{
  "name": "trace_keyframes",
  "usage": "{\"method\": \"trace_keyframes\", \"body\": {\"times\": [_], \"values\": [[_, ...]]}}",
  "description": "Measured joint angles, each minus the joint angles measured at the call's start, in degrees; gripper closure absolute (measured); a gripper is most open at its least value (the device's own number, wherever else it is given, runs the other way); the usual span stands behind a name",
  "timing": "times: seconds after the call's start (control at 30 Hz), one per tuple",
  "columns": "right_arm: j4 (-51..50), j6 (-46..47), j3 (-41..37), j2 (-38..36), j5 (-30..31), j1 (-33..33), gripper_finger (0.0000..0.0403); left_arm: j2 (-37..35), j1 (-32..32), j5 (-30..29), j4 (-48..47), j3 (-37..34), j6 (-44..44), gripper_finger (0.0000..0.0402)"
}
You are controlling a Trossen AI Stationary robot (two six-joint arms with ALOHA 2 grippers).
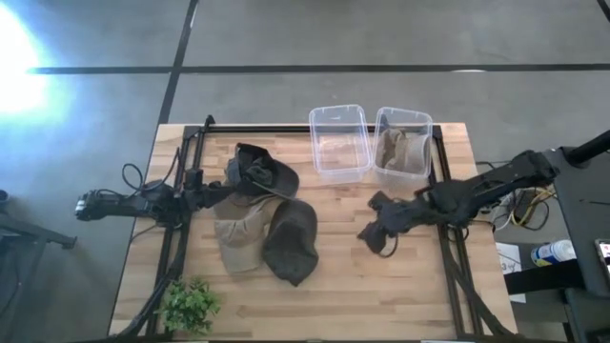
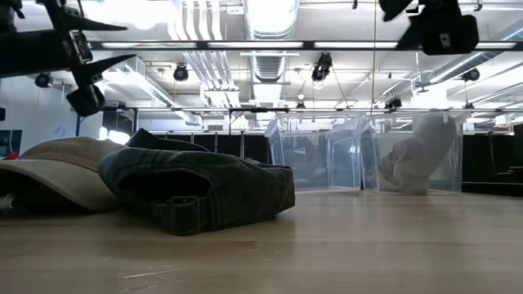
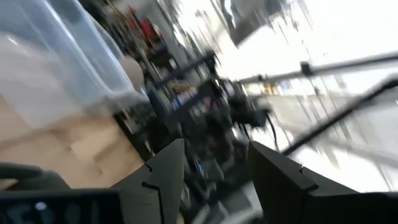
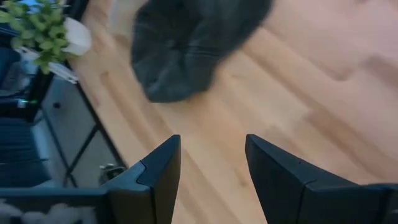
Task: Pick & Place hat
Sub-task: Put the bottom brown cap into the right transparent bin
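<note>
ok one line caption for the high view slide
Three hats piled mid-table, one hat already binned, right gripper empty above bare wood.

Dark hat on tan hat, clear bins behind, one holding possibly cloth

Motion blur smears the left wrist view. The tan hat runs past the low view's edge, partly hidden behind the dark hat.
</note>
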Motion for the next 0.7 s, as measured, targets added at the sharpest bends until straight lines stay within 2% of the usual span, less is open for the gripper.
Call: {"method": "trace_keyframes", "body": {"times": [0.07,0.13,0.23,0.33,0.43,0.5,0.57,0.7], "values": [[4.6,1.1,0.0,2.7,0.0,0.9,0.0227,0.1,0.0,-2.2,0.7,0.0,-3.7,0.0229],[9.2,2.5,0.0,5.5,0.0,1.7,0.0227,0.4,0.0,-1.3,1.5,0.0,-7.6,0.0229],[16.2,4.3,0.0,9.6,-0.2,2.4,0.0227,1.3,0.0,9.2,-1.0,0.1,-11.6,0.023],[22.1,5.1,0.0,13.4,-0.5,2.8,0.0227,3.5,-0.1,22.4,-13.2,1.3,-16.8,0.0234],[27.6,5.9,0.0,16.7,-1.7,2.8,0.0227,6.8,-0.6,29.5,-24.5,4.2,-18.1,0.0241],[30.7,6.9,0.0,18.6,-2.4,2.8,0.0227,9.8,-1.3,31.1,-29.9,6.2,-16.5,0.0247],[31.1,7.5,0.7,20.3,-2.4,2.8,0.0227,12.8,-2.0,31.4,-31.1,9.5,-13.1,0.0254],[31.2,8.0,3.1,23.7,-2.5,2.8,0.0227,19.7,-3.1,29.4,-39.5,17.5,-3.1,0.027]]}}
